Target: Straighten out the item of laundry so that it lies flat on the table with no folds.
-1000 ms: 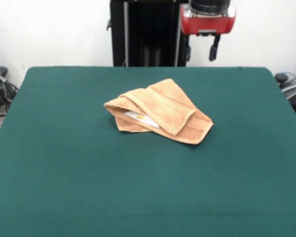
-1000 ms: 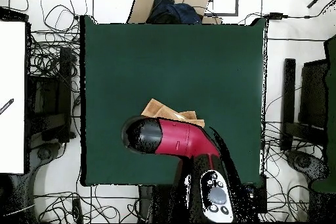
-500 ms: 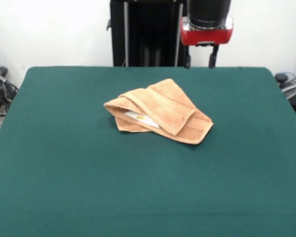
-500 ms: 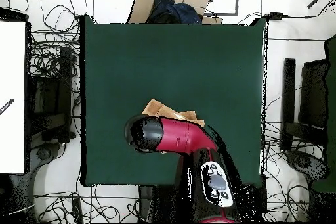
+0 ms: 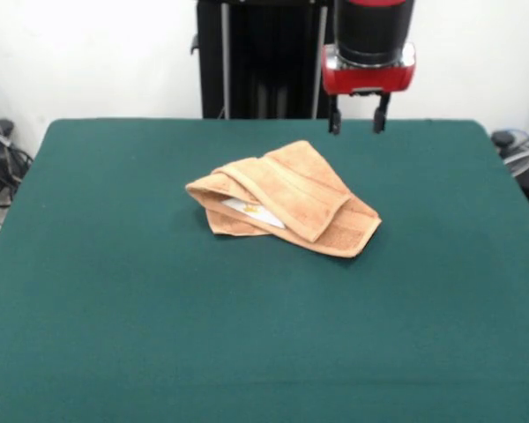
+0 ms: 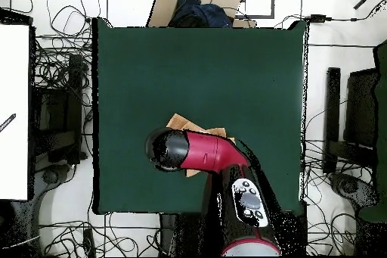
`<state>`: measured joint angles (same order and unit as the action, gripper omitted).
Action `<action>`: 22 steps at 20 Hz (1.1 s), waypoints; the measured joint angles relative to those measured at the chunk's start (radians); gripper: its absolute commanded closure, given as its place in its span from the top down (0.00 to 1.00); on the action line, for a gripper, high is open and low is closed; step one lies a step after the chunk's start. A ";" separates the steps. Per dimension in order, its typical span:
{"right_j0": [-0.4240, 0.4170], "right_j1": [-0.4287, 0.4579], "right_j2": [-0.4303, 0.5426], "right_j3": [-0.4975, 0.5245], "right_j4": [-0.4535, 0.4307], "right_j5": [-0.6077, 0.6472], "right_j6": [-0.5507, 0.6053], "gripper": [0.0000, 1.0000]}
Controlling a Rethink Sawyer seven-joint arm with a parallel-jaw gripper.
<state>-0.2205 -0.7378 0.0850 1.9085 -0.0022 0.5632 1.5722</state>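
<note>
My gripper hangs in the air with its two dark fingers spread apart and pointing straight down, nothing between them. Their tips sit at about the level of the table's far edge in the front view, clear of the surface. Above the fingers is my red wrist collar, then the black cylinder of my arm rising out of the picture.

Below my fingers and toward the camera, offset to the left in the front view, lies the towel. It does not touch my fingers. It is bunched: a broad band is folded over the top, running diagonally, and a lower layer sticks out at the right-hand corner. A white tag with a small yellow mark shows in the opening under the fold.

The towel rests on the green table, about midway across it.

From overhead, my arm covers most of the towel; only a strip of it shows.
</note>
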 measured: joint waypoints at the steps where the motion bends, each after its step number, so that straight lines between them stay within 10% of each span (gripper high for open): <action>1: -0.002 0.003 0.001 -0.006 0.000 0.000 0.000 1.00; 22: -0.034 0.031 0.010 -0.138 -0.010 0.043 0.000 1.00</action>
<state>-0.2547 -0.7066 0.0946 1.7703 -0.0123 0.6060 1.5722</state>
